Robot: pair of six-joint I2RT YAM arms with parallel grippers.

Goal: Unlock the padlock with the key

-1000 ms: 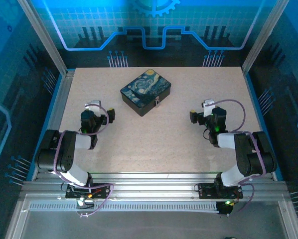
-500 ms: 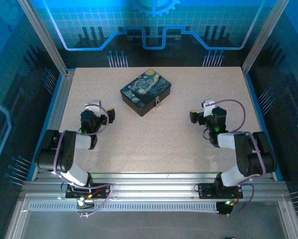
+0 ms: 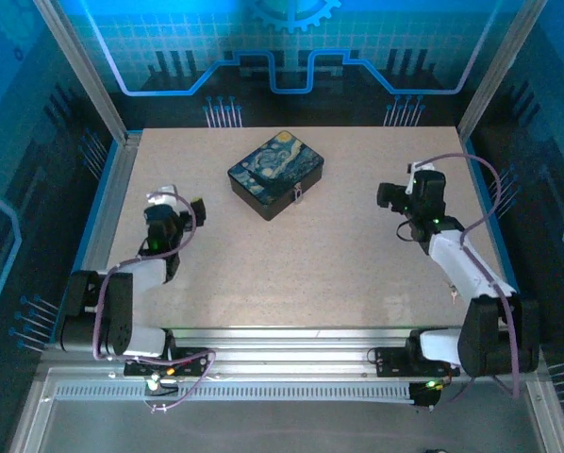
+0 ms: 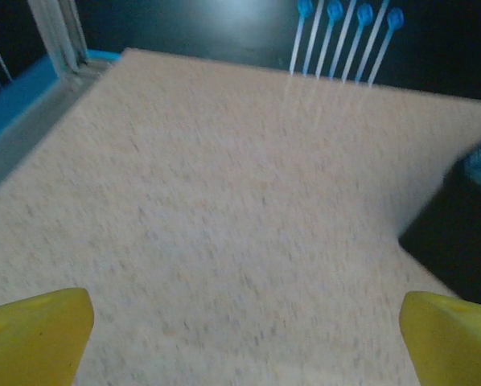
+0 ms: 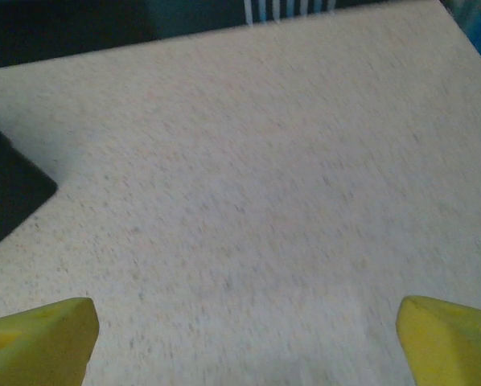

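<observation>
Hovering over the speckled table (image 3: 310, 274), the left gripper (image 3: 180, 201) and right gripper (image 3: 403, 184) both stood with jaws wide apart, empty. Farther back between them, slightly nearer the right one, a tiny silvery padlock (image 3: 298, 192) hung at the front edge of the painted box (image 3: 268, 170). The key could not be made out.

The padlock (image 3: 299, 193) is a silvery speck on the front wall of the painted box (image 3: 275, 175), too small to show shackle or keyhole. In both wrist views the tabletop (image 4: 224, 201) is blurred. The left hand (image 4: 244, 336) has its 2 yellow fingertips (image 4: 35, 334) cut off by the bottom edge, and so has the right hand (image 5: 244, 338). The frame side crops the box's dark corner.
</observation>
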